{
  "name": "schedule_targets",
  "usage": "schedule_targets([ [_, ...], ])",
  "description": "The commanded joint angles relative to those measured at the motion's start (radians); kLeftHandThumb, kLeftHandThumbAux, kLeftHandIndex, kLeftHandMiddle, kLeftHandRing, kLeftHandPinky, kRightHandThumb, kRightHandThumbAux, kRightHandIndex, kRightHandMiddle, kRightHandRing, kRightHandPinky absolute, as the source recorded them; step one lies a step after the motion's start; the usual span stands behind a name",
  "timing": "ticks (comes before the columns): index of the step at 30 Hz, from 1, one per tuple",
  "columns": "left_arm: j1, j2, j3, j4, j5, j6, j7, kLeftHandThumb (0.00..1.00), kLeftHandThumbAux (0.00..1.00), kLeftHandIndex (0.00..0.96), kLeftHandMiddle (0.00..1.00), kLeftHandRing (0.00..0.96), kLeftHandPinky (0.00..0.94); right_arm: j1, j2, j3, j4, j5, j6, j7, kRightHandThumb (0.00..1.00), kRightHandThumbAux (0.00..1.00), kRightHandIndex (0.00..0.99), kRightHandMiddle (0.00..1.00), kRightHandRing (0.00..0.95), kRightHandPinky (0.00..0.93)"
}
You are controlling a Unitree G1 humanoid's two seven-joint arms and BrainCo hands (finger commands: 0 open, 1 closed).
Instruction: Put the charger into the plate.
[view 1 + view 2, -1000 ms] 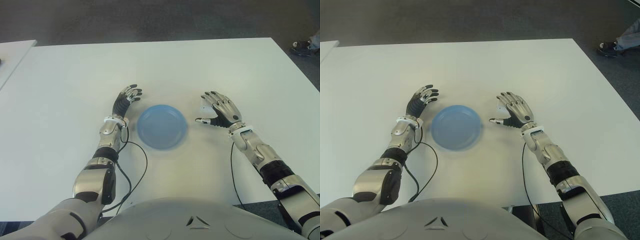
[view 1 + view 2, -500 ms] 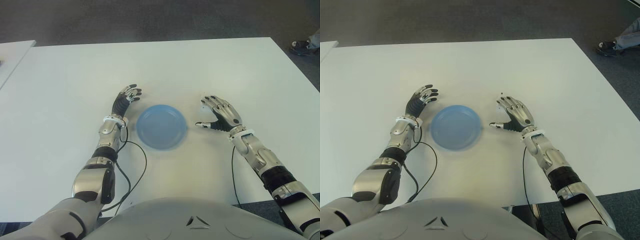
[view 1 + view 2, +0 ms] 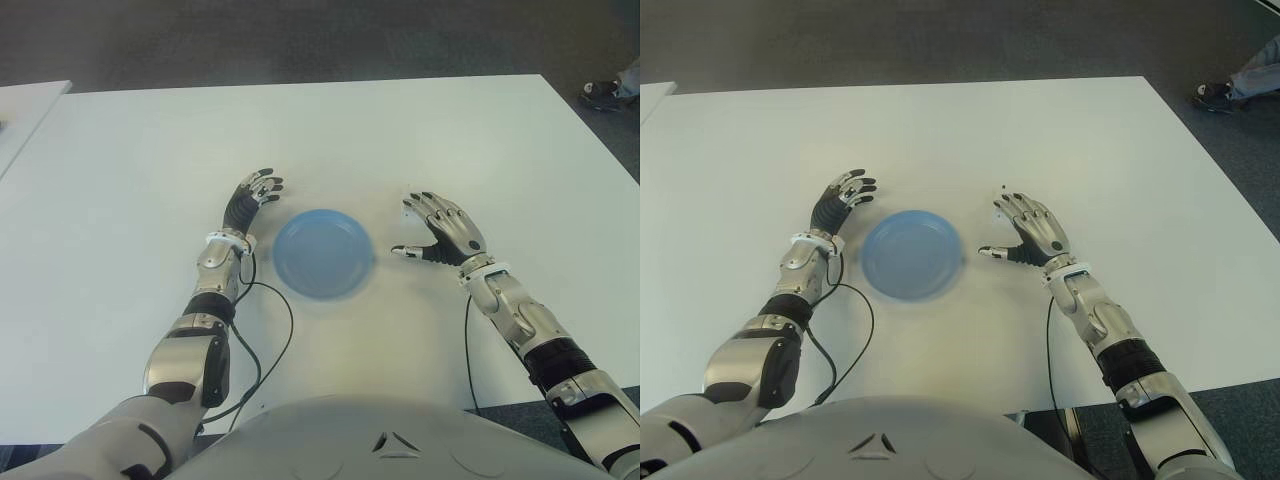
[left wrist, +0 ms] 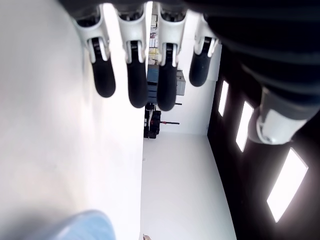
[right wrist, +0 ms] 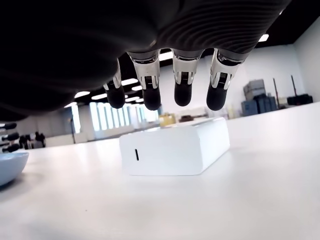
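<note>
The right robot hand [image 3: 447,230] hovers over the charger [image 5: 175,149], fingers [image 5: 182,91] spread and extended above it, holding nothing. The charger, a small white block, lies flat on the white counter [image 3: 420,140] under those fingers, just right of the blue plate [image 3: 323,252]; in the eye views the hand hides most of it. The plate is bare. The left robot hand [image 3: 252,198] shows just left of the plate, fingers loosely extended, nothing in them. The step in hand looks like the reach for the grasp: the charger is not yet touched. Next, the right hand likely needs to lower, close thumb and fingers across the block's sides, lift it, and carry it leftward over the plate.
</note>
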Motion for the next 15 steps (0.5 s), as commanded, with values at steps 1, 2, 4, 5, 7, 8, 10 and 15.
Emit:
schedule_targets([
  [1,0.017,0.009,-0.004,0.032,0.011,0.031,-0.010,0.000,0.508,0.217,0.301,0.296,0.274,-0.022,-0.006,-0.002,0.033,-0.010,-0.022,-0.011,0.281,0.143,0.000,0.000,0.000,0.000],
  [2,0.017,0.010,-0.004,0.032,0.011,0.031,-0.011,0.000,0.508,0.217,0.301,0.295,0.274,-0.037,-0.005,-0.002,0.052,-0.011,-0.026,-0.014,0.280,0.142,0.000,0.000,0.000,0.000],
  [4,0.016,0.010,-0.004,0.034,0.011,0.031,-0.011,0.000,0.507,0.217,0.300,0.295,0.273,-0.066,-0.002,-0.001,0.090,-0.011,-0.034,-0.022,0.280,0.140,0.000,0.000,0.000,0.000],
  [5,0.016,0.011,-0.004,0.034,0.011,0.031,-0.011,0.000,0.506,0.217,0.300,0.294,0.274,-0.081,-0.001,-0.001,0.110,-0.011,-0.038,-0.027,0.280,0.140,0.000,0.000,0.000,0.000],
  [7,0.016,0.011,-0.004,0.036,0.011,0.031,-0.011,0.000,0.505,0.217,0.301,0.295,0.276,-0.107,0.002,0.001,0.145,-0.015,-0.045,-0.042,0.282,0.137,0.000,0.000,0.000,0.000],
  [8,0.016,0.012,-0.004,0.037,0.012,0.029,-0.010,0.000,0.505,0.217,0.301,0.295,0.276,-0.117,0.003,0.002,0.159,-0.018,-0.048,-0.051,0.283,0.136,0.000,0.000,0.000,0.000],
  [10,0.017,0.012,-0.005,0.038,0.013,0.028,-0.010,0.000,0.507,0.220,0.303,0.298,0.280,-0.132,0.004,0.004,0.181,-0.024,-0.054,-0.066,0.287,0.134,0.000,0.000,0.000,0.000],
  [15,0.018,0.013,-0.006,0.039,0.015,0.023,-0.009,0.000,0.508,0.222,0.305,0.300,0.280,-0.187,-0.002,0.011,0.249,-0.024,-0.088,-0.094,0.285,0.133,0.000,0.000,0.000,0.000],
])
